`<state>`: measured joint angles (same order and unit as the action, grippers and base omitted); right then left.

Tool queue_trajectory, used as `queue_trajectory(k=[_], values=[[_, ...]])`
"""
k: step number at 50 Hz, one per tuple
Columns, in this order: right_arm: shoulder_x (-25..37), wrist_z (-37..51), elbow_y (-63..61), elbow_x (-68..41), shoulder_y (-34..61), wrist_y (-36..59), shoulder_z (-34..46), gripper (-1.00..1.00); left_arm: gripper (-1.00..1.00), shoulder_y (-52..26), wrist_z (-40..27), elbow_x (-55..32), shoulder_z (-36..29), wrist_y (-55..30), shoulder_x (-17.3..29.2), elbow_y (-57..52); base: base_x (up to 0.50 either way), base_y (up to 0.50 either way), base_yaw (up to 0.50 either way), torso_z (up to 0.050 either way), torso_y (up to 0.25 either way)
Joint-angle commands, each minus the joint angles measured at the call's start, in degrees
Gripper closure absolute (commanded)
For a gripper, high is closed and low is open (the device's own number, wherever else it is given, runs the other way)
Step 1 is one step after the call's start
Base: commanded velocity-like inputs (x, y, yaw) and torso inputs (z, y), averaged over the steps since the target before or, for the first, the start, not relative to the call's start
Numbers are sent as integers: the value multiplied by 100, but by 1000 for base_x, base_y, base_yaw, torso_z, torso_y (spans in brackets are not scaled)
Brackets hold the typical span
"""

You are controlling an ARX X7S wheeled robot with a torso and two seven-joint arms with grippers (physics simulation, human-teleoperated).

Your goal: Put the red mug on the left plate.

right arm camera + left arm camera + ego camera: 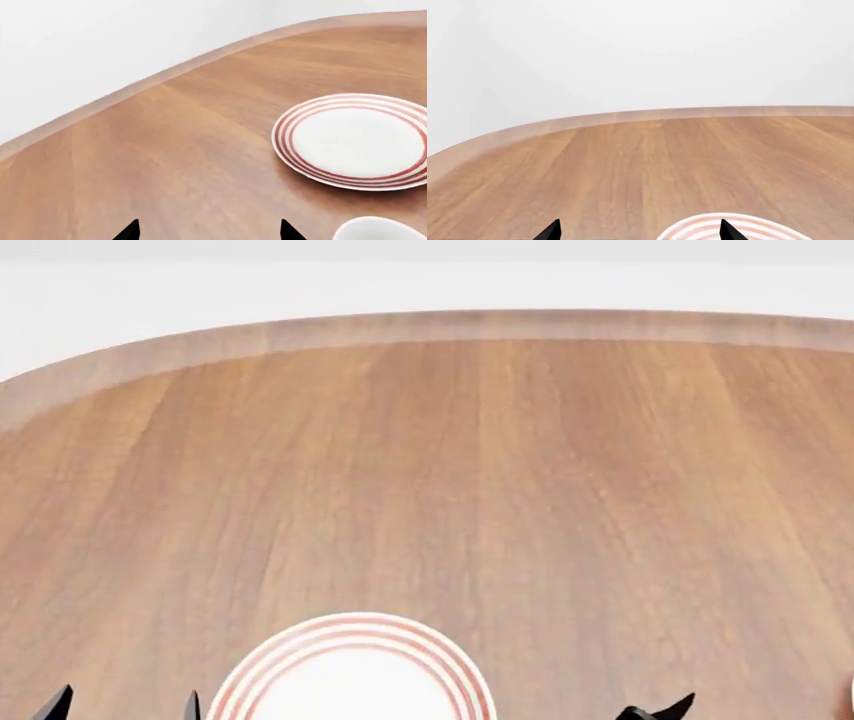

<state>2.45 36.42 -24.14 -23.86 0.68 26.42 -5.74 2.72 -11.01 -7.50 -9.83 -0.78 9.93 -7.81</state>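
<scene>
Two grippers are seen only as dark fingertips at the lower frame edges: left gripper [127, 708] and right gripper [208, 231], each with tips held apart and nothing between them. One red-ringed white plate [350, 672] lies on the wooden table [454, 470]. The red mug cannot be located in any view.

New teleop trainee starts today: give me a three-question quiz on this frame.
1. True or false: the red mug shows in at least one view.
2. What pattern runs around the rim of the red-striped plate?
3. The left gripper is: A) shut on a mug, B) open and holding nothing, C) out of view.

Key: 1 false; 2 concentric red rings on white; 3 B.
</scene>
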Motion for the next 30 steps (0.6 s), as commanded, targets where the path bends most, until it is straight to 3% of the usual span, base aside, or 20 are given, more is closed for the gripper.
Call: queue_trajectory(k=[1,16,30], values=[[35,649,-194,-296,-40,178,-280,-100,-100,-4,-43,-22,-47,11,29,17,0,0,0,0,0],[-48,1170,-520,-1119,-316,172,-767,-100,-100,-19,-95,-38,-111,25,66,33,0,0,0,0,0],[-100,1538,-420,-1231,-568,-312,-509,-100,-100,-53,-133,-77,-144,49,101,86,0,0,0,0,0]])
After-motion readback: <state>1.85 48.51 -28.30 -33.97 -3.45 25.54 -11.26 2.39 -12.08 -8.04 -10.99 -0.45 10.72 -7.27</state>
